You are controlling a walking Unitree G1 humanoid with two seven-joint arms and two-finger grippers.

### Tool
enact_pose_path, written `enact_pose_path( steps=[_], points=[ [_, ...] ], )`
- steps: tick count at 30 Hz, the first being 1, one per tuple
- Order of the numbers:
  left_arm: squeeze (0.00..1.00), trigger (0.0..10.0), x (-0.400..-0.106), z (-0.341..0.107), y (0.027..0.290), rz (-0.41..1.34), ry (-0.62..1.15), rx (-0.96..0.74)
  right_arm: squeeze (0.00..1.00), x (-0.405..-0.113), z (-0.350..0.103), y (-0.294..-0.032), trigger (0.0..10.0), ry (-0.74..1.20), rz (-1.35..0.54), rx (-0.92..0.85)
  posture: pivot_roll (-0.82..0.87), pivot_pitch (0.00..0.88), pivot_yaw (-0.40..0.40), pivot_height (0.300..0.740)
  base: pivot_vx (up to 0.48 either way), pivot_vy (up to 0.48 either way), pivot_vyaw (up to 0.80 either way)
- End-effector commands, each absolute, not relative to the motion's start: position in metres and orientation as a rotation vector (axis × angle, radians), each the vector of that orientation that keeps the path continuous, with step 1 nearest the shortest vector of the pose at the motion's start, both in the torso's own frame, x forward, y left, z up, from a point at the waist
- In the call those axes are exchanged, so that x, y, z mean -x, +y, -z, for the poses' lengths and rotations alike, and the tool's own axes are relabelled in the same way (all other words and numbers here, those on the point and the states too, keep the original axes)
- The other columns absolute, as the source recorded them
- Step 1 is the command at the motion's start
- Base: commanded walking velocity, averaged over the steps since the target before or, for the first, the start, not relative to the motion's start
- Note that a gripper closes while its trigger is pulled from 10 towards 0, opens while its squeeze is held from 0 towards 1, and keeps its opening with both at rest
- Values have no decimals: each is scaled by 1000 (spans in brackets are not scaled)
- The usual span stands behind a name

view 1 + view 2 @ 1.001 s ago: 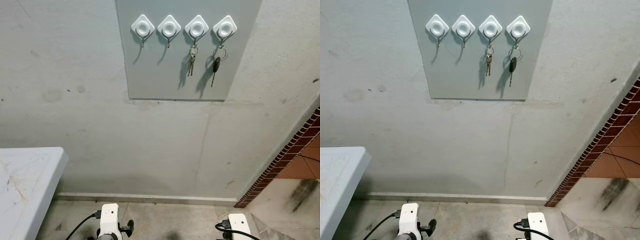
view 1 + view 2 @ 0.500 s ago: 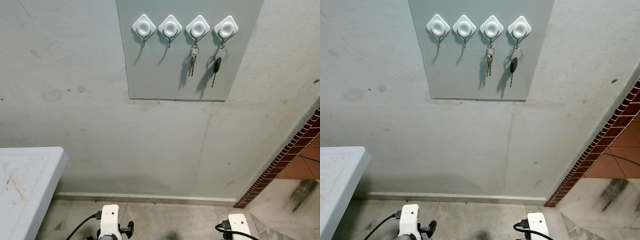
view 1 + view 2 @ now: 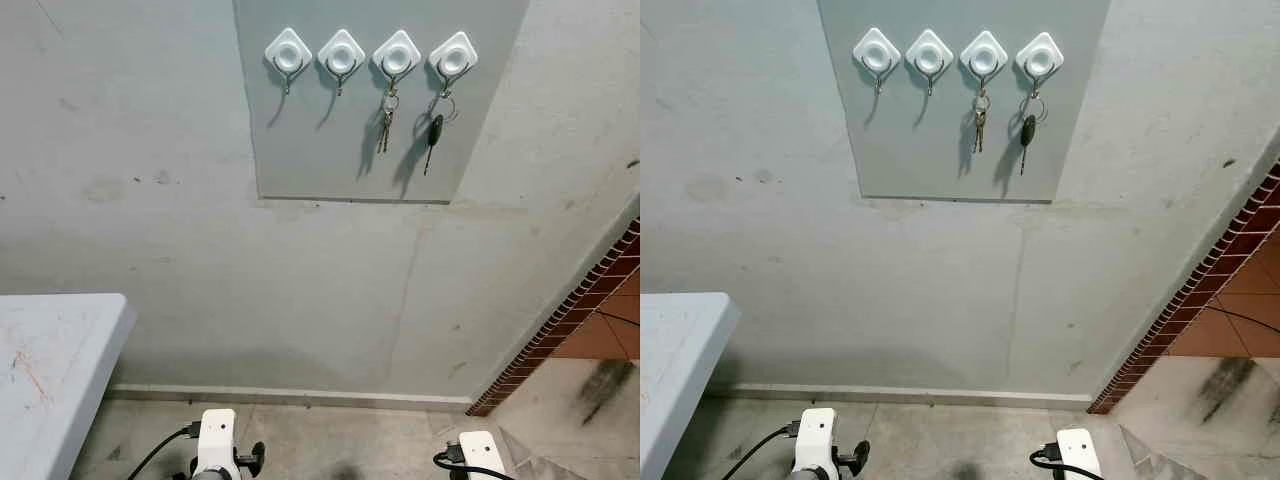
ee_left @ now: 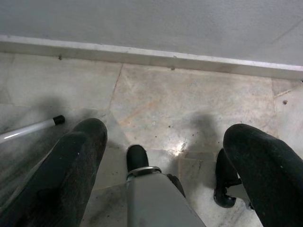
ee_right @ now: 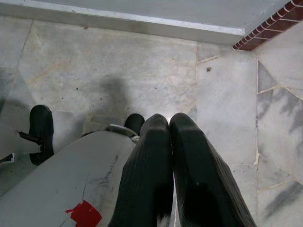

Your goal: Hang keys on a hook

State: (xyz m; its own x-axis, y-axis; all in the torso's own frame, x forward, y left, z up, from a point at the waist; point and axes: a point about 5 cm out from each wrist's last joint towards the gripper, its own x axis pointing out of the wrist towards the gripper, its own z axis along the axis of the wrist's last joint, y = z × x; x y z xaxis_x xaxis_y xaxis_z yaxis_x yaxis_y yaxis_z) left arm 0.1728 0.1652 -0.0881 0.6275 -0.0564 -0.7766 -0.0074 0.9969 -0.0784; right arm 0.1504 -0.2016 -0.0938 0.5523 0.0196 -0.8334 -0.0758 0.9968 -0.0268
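Observation:
A grey board (image 3: 350, 150) on the wall carries a row of white diamond hooks. The two left hooks (image 3: 288, 52) (image 3: 341, 53) are bare. A bunch of silver keys (image 3: 385, 125) hangs from the third hook (image 3: 396, 54). A black-headed key (image 3: 433, 131) hangs from the fourth hook (image 3: 452, 56). Both arms hang low, far below the board. My left gripper (image 4: 165, 131) is open over the marble floor with nothing between its fingers. My right gripper (image 5: 170, 120) is shut, its fingers pressed together and nothing visible between them.
A white table (image 3: 50, 370) juts in at the lower left. A red brick edge (image 3: 590, 310) runs diagonally at the right, with tiled floor beyond. A white skirting (image 3: 290, 396) lines the wall's foot. A thin white rod with a black tip (image 4: 33, 127) lies near the left gripper.
The camera view is essentially unchanged, and the table sits at the same height in the picture. The keys and both arms have not moved.

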Motion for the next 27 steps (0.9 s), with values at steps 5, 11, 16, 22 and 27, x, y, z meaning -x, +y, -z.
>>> enact_pose_path(
  steps=[5,11,16,22,27],
  points=[
    [0,10000,-172,89,167,25,898,73,0,-151,94,-202,10000,991,-54,62,-38,0,-23,740,0,0,0],
    [0,10000,-173,88,167,25,896,71,0,-152,94,-201,10000,989,-47,53,-39,0,-19,740,0,0,0],
    [0,10000,-173,88,168,23,897,71,0,-152,94,-199,10000,988,-43,45,-39,0,-12,740,0,0,0],
    [0,10000,-173,88,171,26,899,65,0,-152,95,-195,10000,986,-30,21,-41,0,12,740,0,0,0],
    [0,10000,-174,87,175,34,898,49,0,-152,95,-191,10000,980,-12,-3,-52,0,44,740,0,0,0]
  ],
)
